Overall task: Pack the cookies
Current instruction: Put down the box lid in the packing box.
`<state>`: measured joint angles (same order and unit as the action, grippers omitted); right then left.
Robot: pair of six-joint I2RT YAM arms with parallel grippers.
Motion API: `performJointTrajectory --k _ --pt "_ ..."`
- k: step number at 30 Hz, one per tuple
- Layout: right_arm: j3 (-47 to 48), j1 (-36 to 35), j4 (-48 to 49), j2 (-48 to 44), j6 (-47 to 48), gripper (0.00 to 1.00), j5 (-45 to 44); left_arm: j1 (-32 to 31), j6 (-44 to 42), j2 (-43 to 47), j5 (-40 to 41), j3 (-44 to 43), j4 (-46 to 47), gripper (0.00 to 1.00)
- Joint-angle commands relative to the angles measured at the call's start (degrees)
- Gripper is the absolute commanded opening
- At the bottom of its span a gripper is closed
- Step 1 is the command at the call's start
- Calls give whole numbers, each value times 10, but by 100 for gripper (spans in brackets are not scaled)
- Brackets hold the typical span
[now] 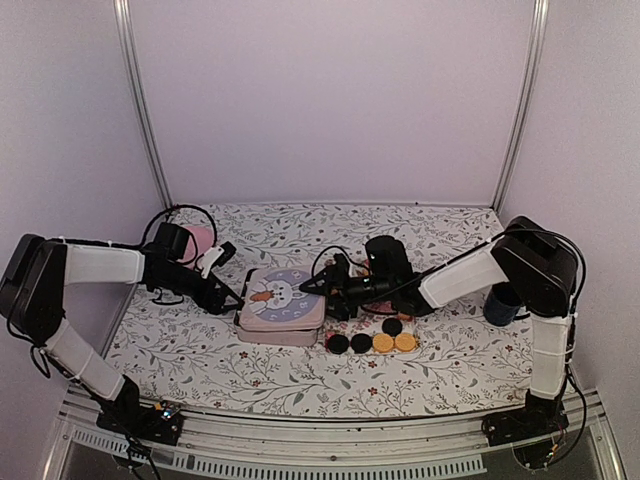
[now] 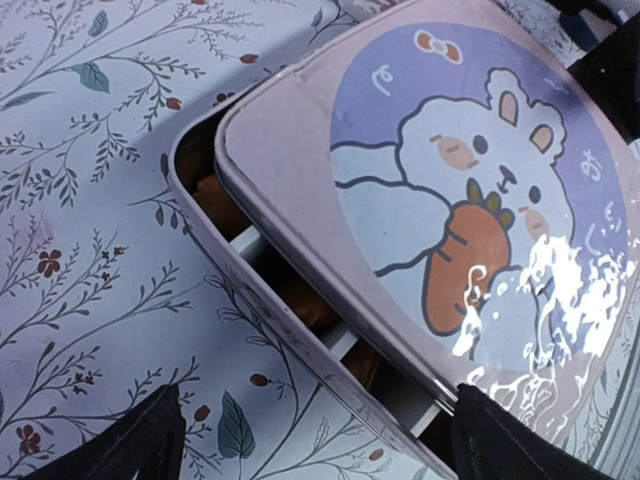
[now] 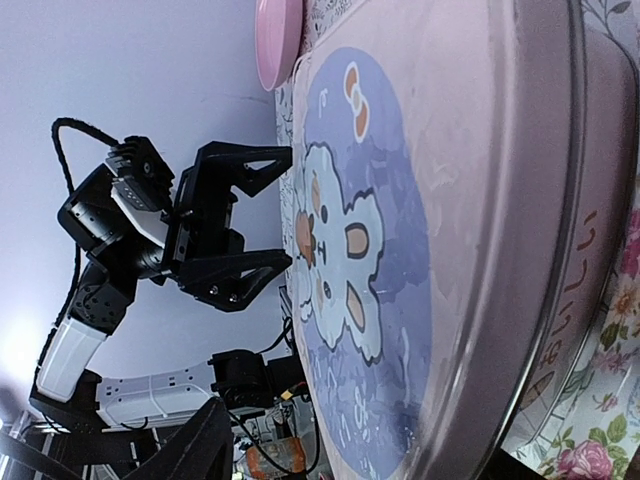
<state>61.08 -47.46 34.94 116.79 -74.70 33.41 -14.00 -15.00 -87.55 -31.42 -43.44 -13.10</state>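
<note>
A pink tin (image 1: 270, 325) stands mid-table with a bunny-picture lid (image 1: 282, 296) lying askew on it. In the left wrist view, a gap between lid (image 2: 450, 180) and tin rim (image 2: 260, 300) shows golden-orange cookies (image 2: 212, 197) inside. More cookies (image 1: 372, 341), black and orange, lie on a flowered napkin right of the tin. My left gripper (image 1: 233, 297) (image 2: 320, 450) is open at the tin's left corner, straddling rim and lid edge. My right gripper (image 1: 320, 287) is open at the lid's right edge, one finger (image 3: 185, 450) above the lid (image 3: 440, 200).
A large pink plate (image 1: 200, 243) stands behind the left arm; its edge shows in the right wrist view (image 3: 277, 40). A dark blue cup (image 1: 502, 303) stands at the right near the right arm. The table has a flowered cloth (image 1: 250, 370).
</note>
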Motion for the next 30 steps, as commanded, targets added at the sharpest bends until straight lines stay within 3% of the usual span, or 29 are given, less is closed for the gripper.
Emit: performJointTrajectory --k 1,8,15,30 --pt "28 14 -111 -31 58 65 51 -8 -2 -5 11 -9 7 93" --pt "153 19 -384 -15 192 67 61 -8 -15 -7 8 -31 -6 94" --pt "251 19 -566 17 299 68 27 -8 -10 1 -13 -28 -7 96" --pt "297 13 -632 46 329 69 -5 1 -7 12 -60 -19 13 98"
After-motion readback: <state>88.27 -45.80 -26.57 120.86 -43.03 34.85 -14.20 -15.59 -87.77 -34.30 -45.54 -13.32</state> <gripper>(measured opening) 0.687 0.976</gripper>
